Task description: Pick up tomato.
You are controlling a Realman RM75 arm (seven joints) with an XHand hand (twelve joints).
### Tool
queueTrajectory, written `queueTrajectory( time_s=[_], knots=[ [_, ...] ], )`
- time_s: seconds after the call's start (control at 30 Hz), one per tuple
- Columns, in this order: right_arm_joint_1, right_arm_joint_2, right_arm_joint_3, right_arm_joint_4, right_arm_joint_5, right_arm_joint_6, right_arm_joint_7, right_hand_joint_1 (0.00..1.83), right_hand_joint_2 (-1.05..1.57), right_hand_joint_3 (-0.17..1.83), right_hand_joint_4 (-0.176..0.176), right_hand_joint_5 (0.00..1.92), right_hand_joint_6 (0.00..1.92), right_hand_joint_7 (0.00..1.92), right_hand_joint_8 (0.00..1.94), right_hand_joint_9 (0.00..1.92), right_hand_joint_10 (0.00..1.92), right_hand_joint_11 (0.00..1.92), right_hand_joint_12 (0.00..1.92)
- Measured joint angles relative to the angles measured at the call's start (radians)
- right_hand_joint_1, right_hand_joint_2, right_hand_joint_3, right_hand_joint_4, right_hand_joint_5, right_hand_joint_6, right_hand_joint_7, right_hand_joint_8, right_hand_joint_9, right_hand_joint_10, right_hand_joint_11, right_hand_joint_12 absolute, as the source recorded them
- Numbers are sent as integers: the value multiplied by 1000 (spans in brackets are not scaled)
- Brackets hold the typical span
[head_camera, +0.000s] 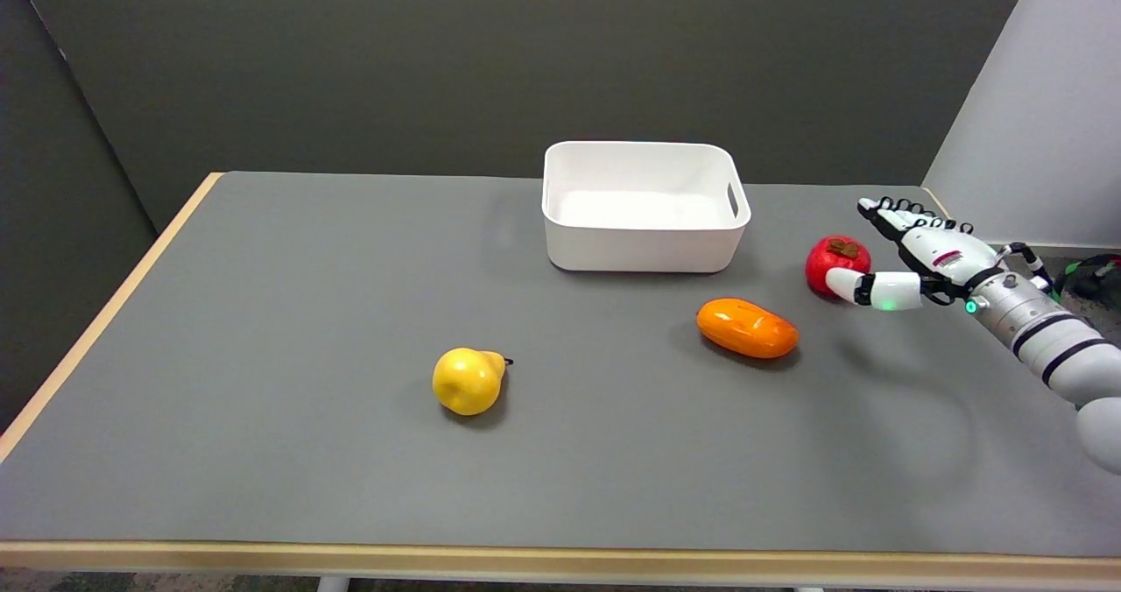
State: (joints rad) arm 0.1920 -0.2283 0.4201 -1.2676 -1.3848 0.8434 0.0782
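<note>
The tomato (836,261), red with a brown stem cap on top, sits on the grey table (263,452) at the far right. My right hand (920,255) hovers just right of it, raised above the table, with its fingers spread apart. The thumb tip crosses in front of the tomato's lower right side; I cannot tell whether it touches. Nothing is held in the hand.
A white bin (644,207) stands behind and left of the tomato. An orange oblong fruit (747,327) lies in front and left of it. A yellow pear (469,380) rests near the table's middle. The table's right edge is close behind the hand.
</note>
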Motion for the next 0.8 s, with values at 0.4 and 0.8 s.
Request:
queueTrajectory(
  time_s=[0.4, 0.8],
  knots=[
    [95, -23, -34, 53, 6, -113, 4, 183, 488, 967, 38, -1, 105, 32, 96, 2, 372, 24, 900],
    [275, -77, -185, 130, 2, -149, 7, 170, 475, 959, 39, 13, 130, 37, 142, 11, 421, 20, 936]
  ],
)
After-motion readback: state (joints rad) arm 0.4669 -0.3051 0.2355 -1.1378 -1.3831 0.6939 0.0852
